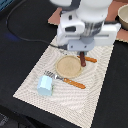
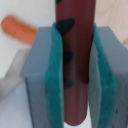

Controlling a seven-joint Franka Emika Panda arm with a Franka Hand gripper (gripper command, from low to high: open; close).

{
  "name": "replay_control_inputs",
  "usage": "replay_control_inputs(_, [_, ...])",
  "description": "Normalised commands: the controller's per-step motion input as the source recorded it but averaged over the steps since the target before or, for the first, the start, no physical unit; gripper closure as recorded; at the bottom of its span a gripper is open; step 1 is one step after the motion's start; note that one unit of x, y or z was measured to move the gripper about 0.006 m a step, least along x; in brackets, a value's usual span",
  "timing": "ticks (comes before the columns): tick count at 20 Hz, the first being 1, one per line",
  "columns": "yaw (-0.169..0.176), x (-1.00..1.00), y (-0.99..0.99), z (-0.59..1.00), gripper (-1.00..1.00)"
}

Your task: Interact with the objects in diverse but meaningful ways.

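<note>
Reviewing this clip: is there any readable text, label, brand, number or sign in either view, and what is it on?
None can be read in either view.
The robot arm's white housing shows no legible marking; the picture is too blurred.
The light-blue cup, the round tan plate and the striped mat carry no text.
The brown sausage held in the hand has only dark spots, no letters.

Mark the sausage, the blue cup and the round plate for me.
sausage (image 2: 74, 60), wrist view, mid-shaft between the hand's pads
blue cup (image 1: 44, 86), exterior view, side wall
round plate (image 1: 64, 70), exterior view, bare face
</note>
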Motion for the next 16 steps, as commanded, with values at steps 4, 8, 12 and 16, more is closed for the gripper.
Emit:
replay_control_inputs(4, [0.130,-0.39,0.59,0.26,1.00])
replay_control_inputs(8, [0.126,-0.27,0.45,0.05,1.00])
replay_control_inputs(12, [0.140,-0.27,0.44,-0.11,1.00])
replay_control_inputs(16, [0.137,-0.17,0.52,-0.05,1.00])
